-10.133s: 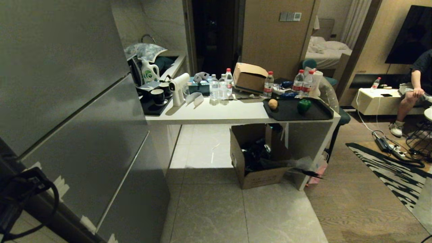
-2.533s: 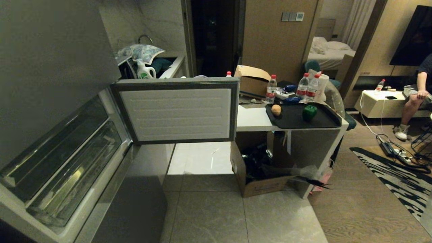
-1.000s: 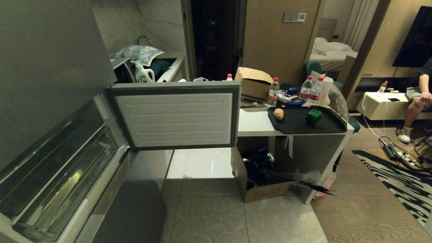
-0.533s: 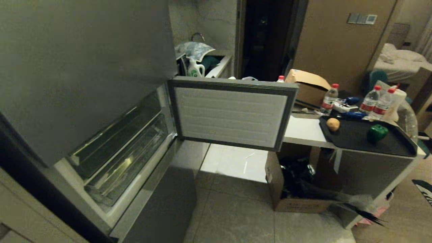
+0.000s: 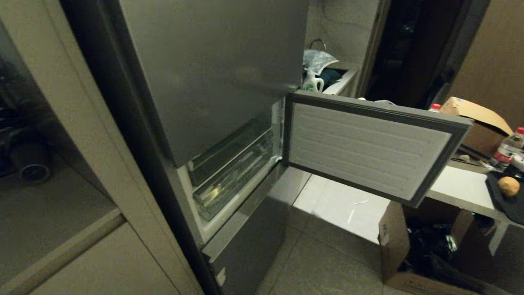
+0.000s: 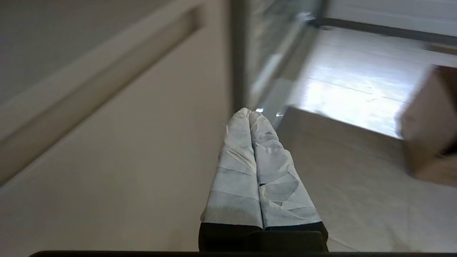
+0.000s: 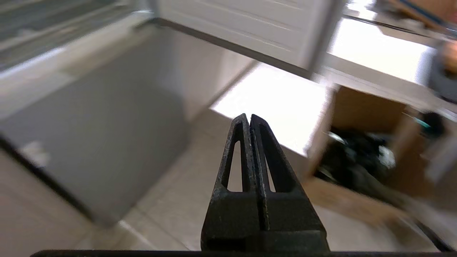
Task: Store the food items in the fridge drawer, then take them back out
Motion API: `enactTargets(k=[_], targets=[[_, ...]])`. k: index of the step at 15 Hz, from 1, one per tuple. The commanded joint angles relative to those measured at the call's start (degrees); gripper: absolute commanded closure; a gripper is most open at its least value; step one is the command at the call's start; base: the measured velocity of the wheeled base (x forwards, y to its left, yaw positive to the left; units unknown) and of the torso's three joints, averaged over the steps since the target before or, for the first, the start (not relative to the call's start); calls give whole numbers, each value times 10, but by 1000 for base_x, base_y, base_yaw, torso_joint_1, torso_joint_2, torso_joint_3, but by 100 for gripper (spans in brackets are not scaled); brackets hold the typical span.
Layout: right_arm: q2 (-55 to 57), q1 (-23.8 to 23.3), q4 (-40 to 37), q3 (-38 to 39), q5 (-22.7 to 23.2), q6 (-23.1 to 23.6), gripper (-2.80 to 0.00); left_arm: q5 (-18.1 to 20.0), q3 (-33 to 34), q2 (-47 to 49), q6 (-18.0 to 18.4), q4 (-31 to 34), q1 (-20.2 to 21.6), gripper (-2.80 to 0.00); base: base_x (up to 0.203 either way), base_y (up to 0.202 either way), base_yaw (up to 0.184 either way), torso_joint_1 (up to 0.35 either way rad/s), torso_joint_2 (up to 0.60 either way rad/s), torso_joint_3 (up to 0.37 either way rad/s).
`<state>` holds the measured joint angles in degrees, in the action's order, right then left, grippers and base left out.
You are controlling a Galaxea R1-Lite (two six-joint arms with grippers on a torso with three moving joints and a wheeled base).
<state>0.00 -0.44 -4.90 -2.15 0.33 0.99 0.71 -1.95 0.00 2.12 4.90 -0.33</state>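
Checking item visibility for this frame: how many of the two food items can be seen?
1. The potato lies on the black tray at the head view's right edge. The bell pepper is out of frame.

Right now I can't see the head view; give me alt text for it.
The fridge door stands open, showing the closed clear fridge drawer inside. At the far right edge a potato sits on a black tray on the white counter. Neither arm shows.

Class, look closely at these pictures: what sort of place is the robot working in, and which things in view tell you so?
Most likely a small home kitchen. A grey fridge stands with one door swung open, a sink with a tap and detergent bottle sits behind, and a potato lies on the counter.
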Motion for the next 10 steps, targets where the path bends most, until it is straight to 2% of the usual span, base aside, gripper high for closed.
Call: enactTargets(k=[1, 10], targets=[[0, 0, 0, 0, 0, 0, 0, -1, 0, 1, 0, 0, 0, 0, 4, -6, 170, 3, 5, 0], [0, 0, 0, 0, 0, 0, 0, 0, 0, 1, 0, 0, 0, 0, 1, -8, 166, 1, 2, 3]])
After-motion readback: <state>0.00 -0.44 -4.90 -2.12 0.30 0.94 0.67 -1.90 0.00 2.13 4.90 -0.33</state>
